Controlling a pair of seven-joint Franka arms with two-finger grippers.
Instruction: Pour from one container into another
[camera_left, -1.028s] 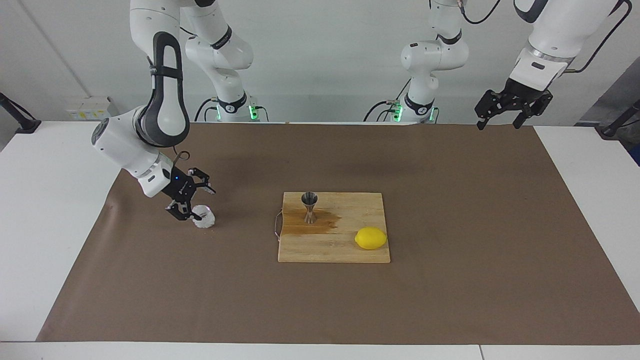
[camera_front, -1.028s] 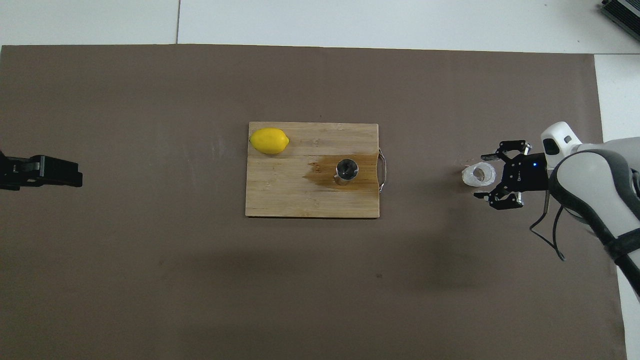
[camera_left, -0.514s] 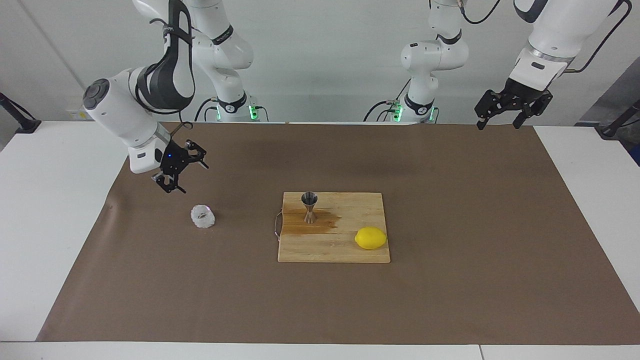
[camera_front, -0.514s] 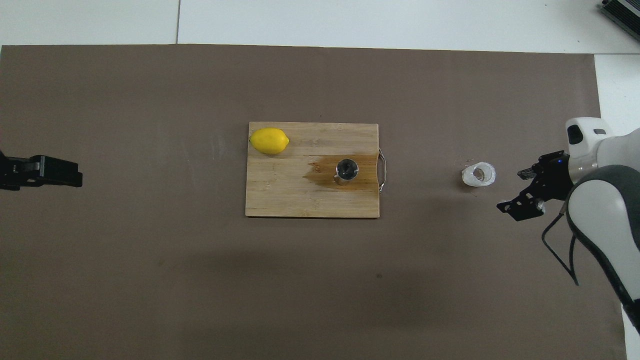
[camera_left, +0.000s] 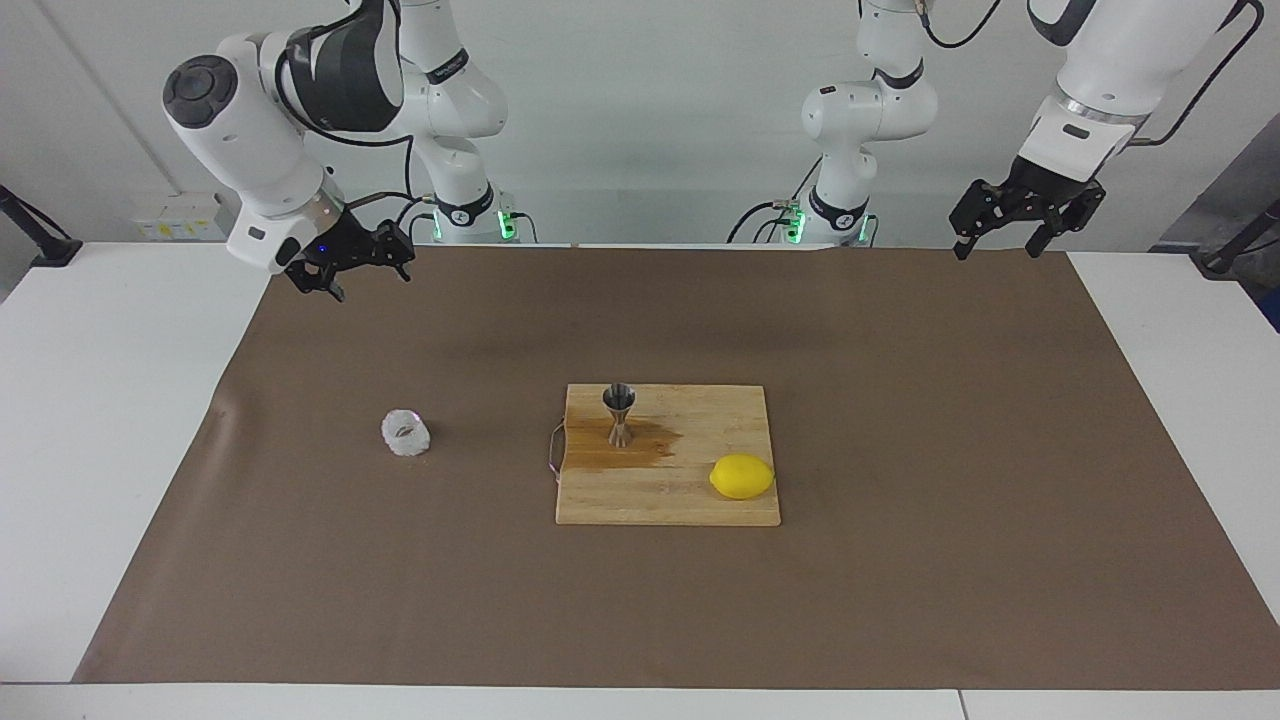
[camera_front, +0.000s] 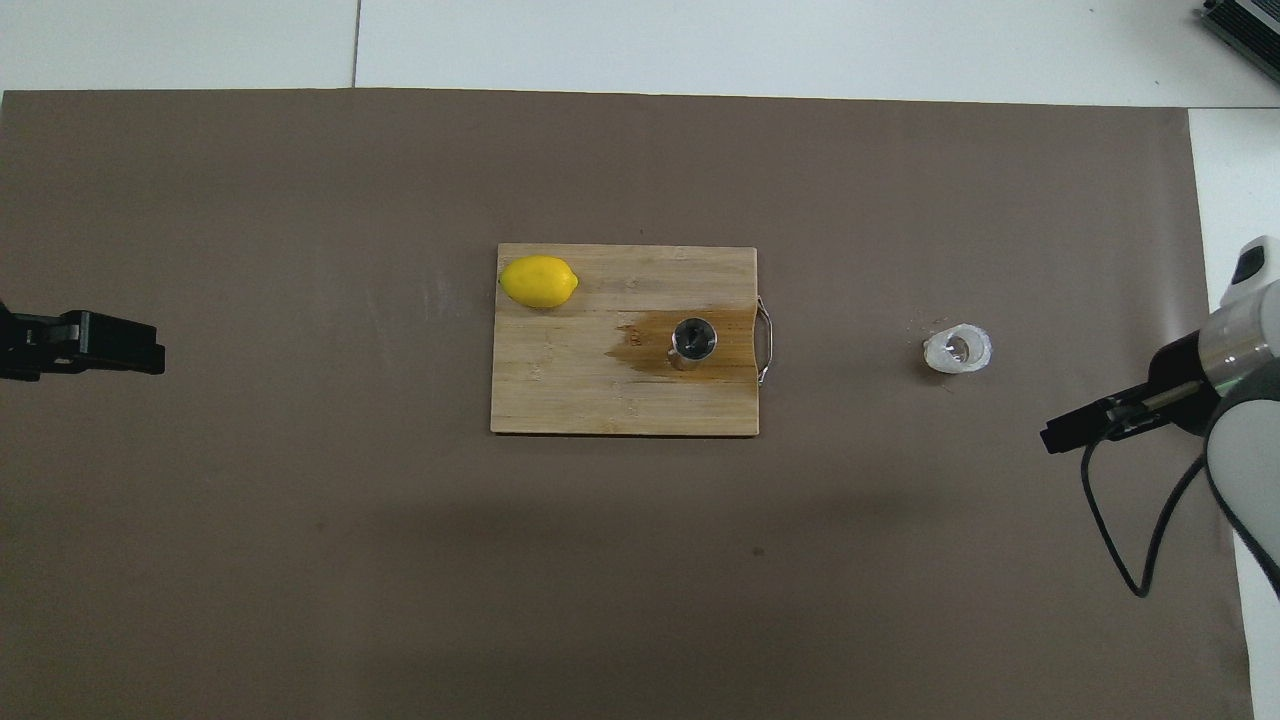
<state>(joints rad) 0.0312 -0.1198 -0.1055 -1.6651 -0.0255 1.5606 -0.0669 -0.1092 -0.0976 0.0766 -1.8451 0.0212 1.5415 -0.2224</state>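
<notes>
The small clear textured glass cup stands upright on the brown mat, toward the right arm's end of the table; it also shows in the overhead view. The metal jigger stands on the wooden cutting board in a wet brown stain. My right gripper is open and empty, raised over the right arm's end of the mat, well apart from the cup. My left gripper is open and empty, waiting over the mat's edge at the left arm's end.
A yellow lemon lies on the board's corner, farther from the robots than the jigger. The board has a wire handle on the side toward the cup. The brown mat covers most of the white table.
My right gripper, which stood open around the cup, has lifted and pulled back toward the robots. The cup stays standing on the mat. The left arm has not moved.
</notes>
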